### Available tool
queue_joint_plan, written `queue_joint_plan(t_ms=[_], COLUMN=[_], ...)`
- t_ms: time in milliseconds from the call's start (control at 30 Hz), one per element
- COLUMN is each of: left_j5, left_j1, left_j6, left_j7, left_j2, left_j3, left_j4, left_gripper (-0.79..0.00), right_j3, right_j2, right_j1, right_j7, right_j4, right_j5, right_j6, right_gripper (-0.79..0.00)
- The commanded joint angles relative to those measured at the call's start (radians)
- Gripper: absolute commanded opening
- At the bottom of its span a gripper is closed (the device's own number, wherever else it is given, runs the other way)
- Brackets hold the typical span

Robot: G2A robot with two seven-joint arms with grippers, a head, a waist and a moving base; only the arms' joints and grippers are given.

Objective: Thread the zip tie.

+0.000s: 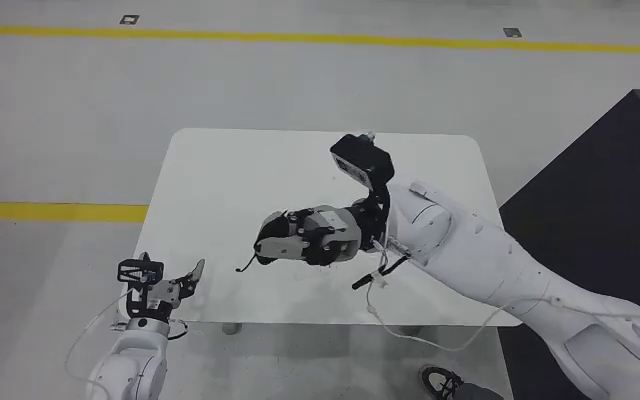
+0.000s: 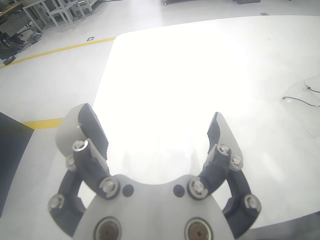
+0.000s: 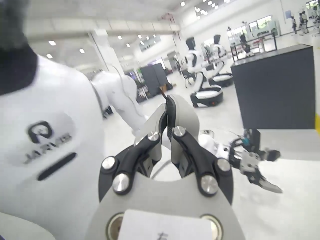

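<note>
– Right gripper point(image 3: 167, 106) (grey fingers, black ribbed pads): status?

– Raised over the white rounded-corner table point(image 1: 250, 170), with its pads pressed together on the workpiece. Left gripper point(image 2: 151, 111), of the same build, is spread wide and empty at the table's near left corner, well apart from the right. Workpiece: thin black plastic zip tie point(image 1: 246, 265), tail hanging free just beneath the right fingers, above the table top.

– Handling properties?

– Judged light, springy and smooth (likely to twist or slip under a loose pinch). Take hold close to the working end so that little strap is left to flex. The free tail looks like the place for the left gripper.

– Items not verified?

– Locking head: not made out. Which end is pinched: cannot tell. The clamped section is hidden between the pads. A short dark end point(image 3: 163, 96) shows past the fingertips.
</note>
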Motion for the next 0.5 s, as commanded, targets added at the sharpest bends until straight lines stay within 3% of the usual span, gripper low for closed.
queue_joint_plan(t_ms=[0,100,200,333,467], left_j5=[0.000,0.000,0.000,0.000,0.000], left_j1=[0.000,0.000,0.000,0.000,0.000], left_j6=[0.000,0.000,0.000,0.000,0.000], left_j7=[0.000,0.000,0.000,0.000,0.000], left_j2=[0.000,0.000,0.000,0.000,0.000], left_j3=[0.000,0.000,0.000,0.000,0.000], left_j4=[0.000,0.000,0.000,0.000,0.000], left_gripper=[0.000,0.000,0.000,0.000,0.000], right_j3=[0.022,0.057,0.079,0.103,0.105], right_j2=[0.020,0.034,0.033,0.013,0.000], right_j1=[-0.040,-0.079,-0.097,-0.111,-0.108], right_j7=[0.138,0.278,0.417,0.513,0.541], right_j4=[0.016,-0.008,-0.010,-0.007,0.005], right_j5=[0.244,0.525,0.738,0.872,0.878], right_j6=[0.000,0.012,0.092,0.188,0.216], right_gripper=[-0.785,-0.785,-0.785,-0.785,-0.785])
